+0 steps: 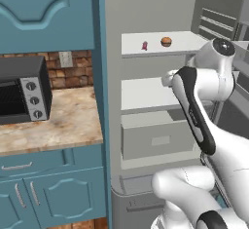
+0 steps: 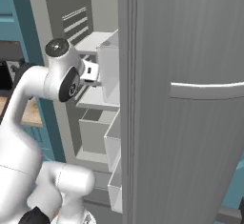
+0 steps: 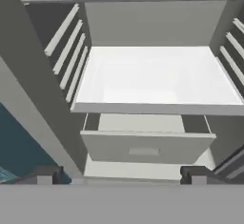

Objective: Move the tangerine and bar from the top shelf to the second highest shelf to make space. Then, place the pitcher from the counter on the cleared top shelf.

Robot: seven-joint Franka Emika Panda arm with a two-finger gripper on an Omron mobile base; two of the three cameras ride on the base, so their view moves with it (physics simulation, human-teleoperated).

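Setting: a rendered domestic kitchen. Evidence, left base view — teal cabinet doors point(image 1: 58, 194) with arched panels and metal handles at lower left, a matching teal wall cabinet point(image 1: 46, 13) at upper left. Between them, a beige-and-brown marbled counter point(image 1: 68, 118) carrying a black toaster oven point(image 1: 24, 94) with three round knobs, at left centre. Behind it, a red brick backsplash point(image 1: 73, 74) with a wall socket point(image 1: 65, 58). Centre of frame: an open grey fridge point(image 1: 113, 101) with white shelf boards and a drawer point(image 1: 155, 140) — a tangerine point(image 1: 166, 41) sits on the top shelf point(image 1: 182, 45). Right base view: the fridge door point(image 2: 190, 99) with a long handle fills the right half.
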